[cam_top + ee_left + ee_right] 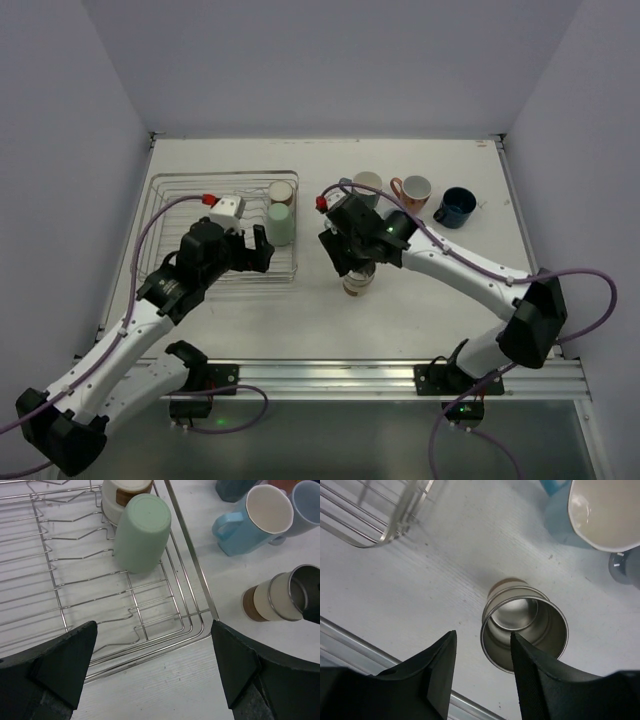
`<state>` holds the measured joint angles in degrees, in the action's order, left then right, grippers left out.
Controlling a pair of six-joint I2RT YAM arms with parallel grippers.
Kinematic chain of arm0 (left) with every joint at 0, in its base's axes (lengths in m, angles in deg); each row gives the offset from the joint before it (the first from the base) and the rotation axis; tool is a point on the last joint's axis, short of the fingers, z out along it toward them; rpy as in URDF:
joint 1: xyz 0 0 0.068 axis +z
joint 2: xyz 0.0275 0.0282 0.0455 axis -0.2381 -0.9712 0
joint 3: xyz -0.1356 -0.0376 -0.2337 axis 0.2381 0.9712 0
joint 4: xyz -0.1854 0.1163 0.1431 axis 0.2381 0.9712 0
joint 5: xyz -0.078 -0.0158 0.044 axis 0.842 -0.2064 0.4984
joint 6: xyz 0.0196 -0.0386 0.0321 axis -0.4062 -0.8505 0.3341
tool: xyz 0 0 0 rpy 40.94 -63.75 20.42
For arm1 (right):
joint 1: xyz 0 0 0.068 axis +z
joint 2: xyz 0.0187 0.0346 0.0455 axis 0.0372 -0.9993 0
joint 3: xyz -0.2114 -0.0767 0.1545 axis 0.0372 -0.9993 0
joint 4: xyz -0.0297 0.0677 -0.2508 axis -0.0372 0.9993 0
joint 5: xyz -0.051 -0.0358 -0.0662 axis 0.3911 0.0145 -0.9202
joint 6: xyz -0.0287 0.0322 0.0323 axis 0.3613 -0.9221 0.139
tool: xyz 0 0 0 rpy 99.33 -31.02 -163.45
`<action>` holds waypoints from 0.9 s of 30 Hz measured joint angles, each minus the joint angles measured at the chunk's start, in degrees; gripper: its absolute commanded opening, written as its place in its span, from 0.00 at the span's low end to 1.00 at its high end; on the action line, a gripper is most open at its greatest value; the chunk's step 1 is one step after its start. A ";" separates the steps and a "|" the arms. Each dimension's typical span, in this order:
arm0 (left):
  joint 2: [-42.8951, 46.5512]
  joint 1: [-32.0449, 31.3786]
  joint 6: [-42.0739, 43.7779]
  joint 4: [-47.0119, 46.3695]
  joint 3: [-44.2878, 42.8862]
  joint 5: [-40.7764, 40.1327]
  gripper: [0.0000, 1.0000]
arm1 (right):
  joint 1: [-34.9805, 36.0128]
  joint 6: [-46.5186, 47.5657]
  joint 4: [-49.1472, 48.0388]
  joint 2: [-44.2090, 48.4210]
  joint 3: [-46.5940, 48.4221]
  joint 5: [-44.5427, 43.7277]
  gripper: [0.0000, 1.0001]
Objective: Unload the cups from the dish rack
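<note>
**Two tumblers in the rack, one on the table under your right pincer**

From the top camera, you see the dish rack (190, 200) on the left half of the table (450, 300). Two cups sit at its far right corner: the pale green tumbler (280, 226) and, just beyond it, the beige tumbler (281, 191). Your left gripper (250, 258) hangs over the rack's near right part, close to the green one. Your right gripper (355, 262) is just right of the rack, directly above the steel-lined tumbler (358, 284), which stands on the table. Along the far side, from left to right, are a grey mug (368, 183), the pink mug (415, 188) and the navy mug (457, 207).

In the left wrist view, your left gripper (155, 670) is spread wide and holds nothing. The rack's (100, 600) near right corner lies between its fingers. The pale green tumbler (142, 532) stands bottom up on the wires and touches the beige tumbler (125, 495) behind it. Outside the rack you see the steel-lined tumbler (272, 600), the light blue mug (255, 522) and a grey mug (306, 505).

In the right wrist view, your right gripper (482, 680) has its jaws partly apart. The steel-lined tumbler (524, 630) stands mouth up, with its near left rim in the gap. The left finger is clear of it. You cannot tell whether the right finger touches it. The rack's (385, 525) corner is at the upper left.
</note>
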<state>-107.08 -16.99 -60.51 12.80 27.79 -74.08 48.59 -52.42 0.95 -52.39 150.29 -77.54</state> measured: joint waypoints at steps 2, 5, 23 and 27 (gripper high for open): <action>-2.86 0.00 -0.28 -0.83 -1.51 0.26 1.00 | 0.00 -0.22 -2.51 4.13 -1.20 0.13 0.50; -9.88 0.00 -1.14 -3.34 -4.63 0.37 1.00 | 0.00 -1.27 -10.19 15.37 -7.41 0.52 0.51; -43.93 0.50 0.17 -10.73 -21.75 -8.35 0.86 | 0.00 -5.97 -29.92 39.54 -31.56 4.79 0.50; -47.34 1.14 0.52 -10.73 -21.94 -9.84 0.76 | 0.00 -6.19 -32.37 40.46 -32.70 5.99 0.50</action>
<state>-154.42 -15.85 -59.99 2.06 5.84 -83.91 48.59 -58.61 -31.42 -11.93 117.59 -71.55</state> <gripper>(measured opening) 0.799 0.505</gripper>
